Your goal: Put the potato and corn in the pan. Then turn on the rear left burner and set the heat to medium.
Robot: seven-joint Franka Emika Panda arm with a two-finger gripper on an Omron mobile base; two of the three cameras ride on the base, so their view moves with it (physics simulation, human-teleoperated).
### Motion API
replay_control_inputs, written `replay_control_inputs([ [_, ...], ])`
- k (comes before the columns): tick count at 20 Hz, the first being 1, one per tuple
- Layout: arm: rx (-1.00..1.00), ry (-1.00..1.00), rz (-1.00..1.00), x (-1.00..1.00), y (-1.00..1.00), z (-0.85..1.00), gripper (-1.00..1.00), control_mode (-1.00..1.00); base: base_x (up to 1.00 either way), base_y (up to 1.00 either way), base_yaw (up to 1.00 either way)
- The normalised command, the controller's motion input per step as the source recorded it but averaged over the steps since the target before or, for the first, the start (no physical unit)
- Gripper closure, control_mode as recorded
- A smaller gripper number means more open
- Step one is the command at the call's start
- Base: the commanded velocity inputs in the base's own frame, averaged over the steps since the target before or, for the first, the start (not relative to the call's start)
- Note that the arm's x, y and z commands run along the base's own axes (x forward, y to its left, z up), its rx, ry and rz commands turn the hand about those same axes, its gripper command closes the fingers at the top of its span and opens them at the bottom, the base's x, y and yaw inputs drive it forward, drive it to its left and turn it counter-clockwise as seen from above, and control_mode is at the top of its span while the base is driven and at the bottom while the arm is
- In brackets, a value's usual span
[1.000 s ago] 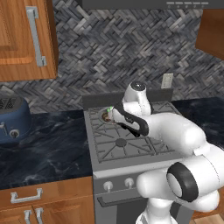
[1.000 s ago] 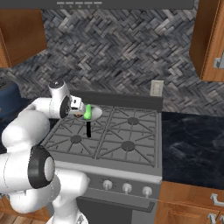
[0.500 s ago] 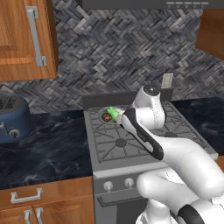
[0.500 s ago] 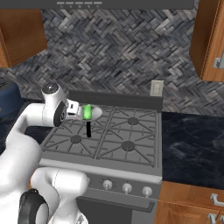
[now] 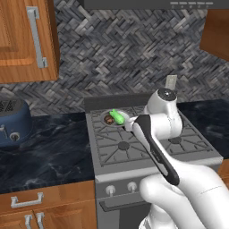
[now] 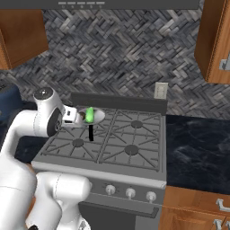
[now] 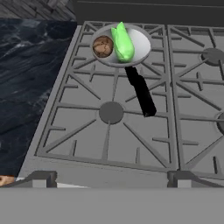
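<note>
Two small dark fingertips of the claw [image 7: 112, 180] sit far apart at the bottom of the hand view, so the claw is released and carries nothing, hovering over the stove's front edge. Nearest it, the row of small round silver knobs [image 6: 130, 193] on the stove front, smooth and look-alike; risk here: grabbing the wrong knob lights a different burner, or over-rotating overshoots medium. Beyond, grey metal grate bars [image 7: 109, 144], ridged, around the front left cap; a low claw could snag them. Further, the short black handle [image 7: 141, 91] juts toward the front, and a sweeping arm could knock it and spill the load. At the back, the small round shallow silver-grey pan [image 7: 140, 43] sits on the rear left burner [image 5: 117, 120], holding the brown knobbly round potato [image 7: 103, 46] and the bright green tapered husked corn [image 7: 122, 43], side by side, touching. Dark marbled glossy worktop [image 7: 26, 74] lies left of the stove.
</note>
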Motion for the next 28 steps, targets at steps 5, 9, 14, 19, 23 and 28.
replay_control_inputs([
  [5, 0.0, 0.07, 0.0, -0.3, -0.03, 0.1, -1.0, -1.0, 0.0, 0.0, 0.0],
  [9, 0.0, 0.0, 0.0, 0.0, 0.0, 0.0, -1.0, -1.0, 0.0, 0.0, 0.0],
  [14, 0.0, 0.0, 0.0, 0.0, 0.0, 0.0, -1.0, -1.0, 0.0, 0.0, 0.0],
  [19, 0.0, 0.0, 0.0, 0.0, 0.0, 0.0, -1.0, -1.0, 0.0, 0.0, 0.0],
  [23, 0.0, 0.0, 0.0, 0.0, 0.0, 0.0, -1.0, 1.0, 0.0, 0.0, 0.0],
  [28, 0.0, 0.0, 0.0, 0.0, 0.0, 0.0, -1.0, 1.0, 0.0, 0.0, 0.0],
])
